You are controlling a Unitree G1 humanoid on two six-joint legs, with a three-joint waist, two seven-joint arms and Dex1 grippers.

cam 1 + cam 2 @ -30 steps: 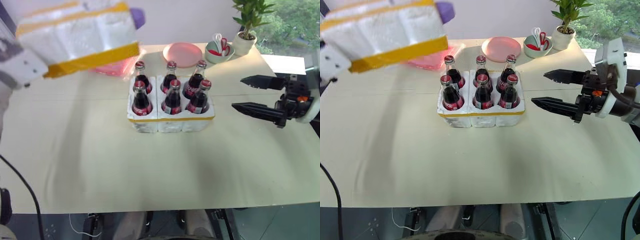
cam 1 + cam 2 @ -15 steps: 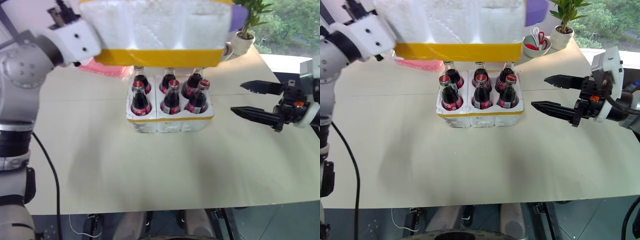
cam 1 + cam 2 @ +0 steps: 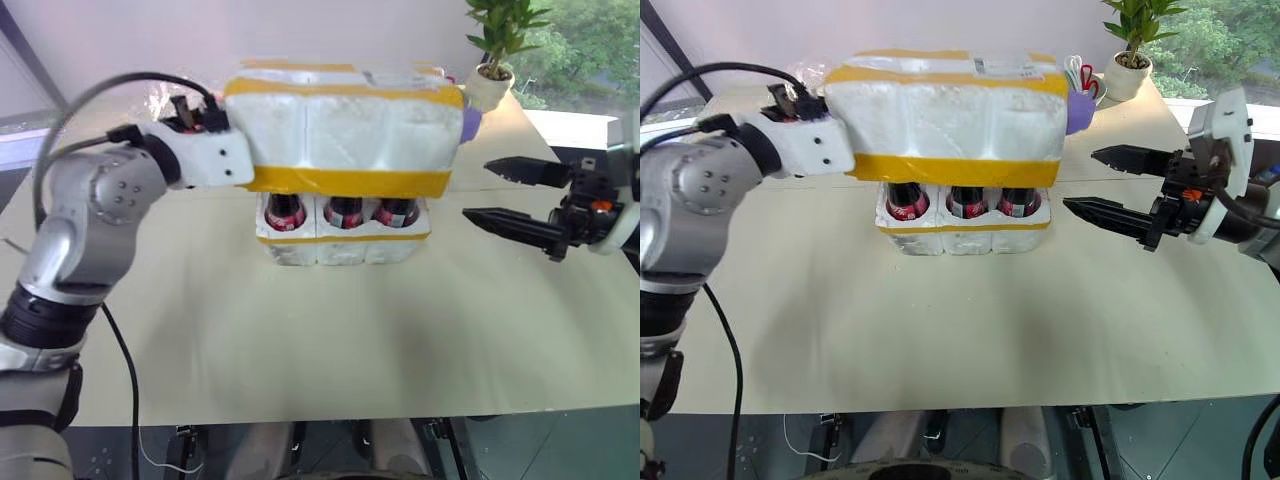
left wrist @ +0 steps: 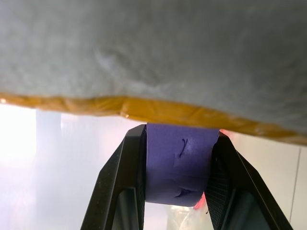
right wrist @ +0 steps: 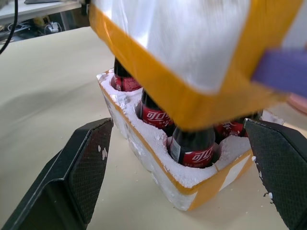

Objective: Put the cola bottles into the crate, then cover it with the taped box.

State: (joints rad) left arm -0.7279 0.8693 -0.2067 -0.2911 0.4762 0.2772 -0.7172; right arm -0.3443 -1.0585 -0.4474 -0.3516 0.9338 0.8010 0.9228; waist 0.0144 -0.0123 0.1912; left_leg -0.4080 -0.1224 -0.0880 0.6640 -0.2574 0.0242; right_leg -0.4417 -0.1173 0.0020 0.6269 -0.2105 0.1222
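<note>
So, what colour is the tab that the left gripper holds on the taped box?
Purple tab, pinched by the left gripper under the taped box; clearest in the left wrist view.

Grainy foam taped box (image 3: pixel 940 125) (glossy tape), glass cola bottles (image 5: pixel 192 146)

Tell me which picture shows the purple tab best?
The left wrist view: the purple tab sits big between the left gripper's fingers. The eye views show a sliver beyond the box; the right wrist view, a corner.

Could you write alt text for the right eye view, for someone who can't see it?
The robot's left arm holds a white foam box with yellow tape just above a foam crate of cola bottles on a beige table. The right arm's fingers wait open beside the crate.
</note>
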